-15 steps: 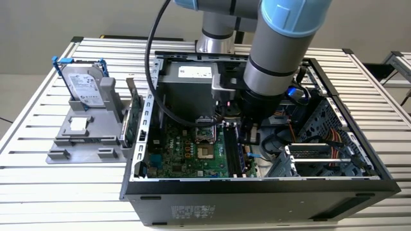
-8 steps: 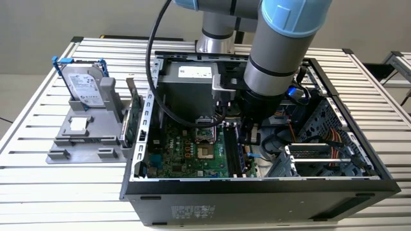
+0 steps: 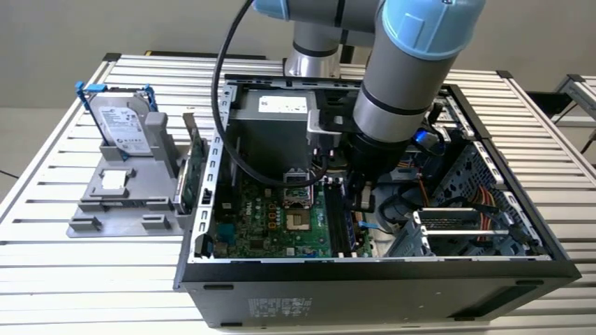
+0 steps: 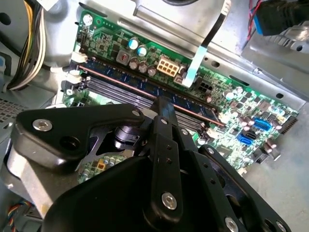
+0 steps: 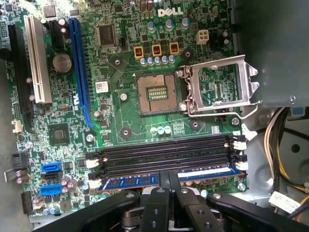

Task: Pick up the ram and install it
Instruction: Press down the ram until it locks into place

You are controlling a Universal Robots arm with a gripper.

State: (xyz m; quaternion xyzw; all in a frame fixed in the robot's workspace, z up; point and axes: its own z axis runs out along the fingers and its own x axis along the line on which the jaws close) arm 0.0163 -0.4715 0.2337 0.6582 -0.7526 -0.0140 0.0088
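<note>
Gripper (image 5: 169, 181) pinched narrow on the ram (image 5: 140, 181), which sits in the slot nearest the wrist, at six o'clock of the CPU socket (image 5: 157, 93). Judgement: press straight down, evenly, until both end latches clip.

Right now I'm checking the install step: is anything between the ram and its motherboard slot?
Nothing visible stands between them. In the first wrist view the ram already lies along the slot nearest the gripper, whose fingers close over its middle. The neighbouring memory slots hold nothing.
</note>
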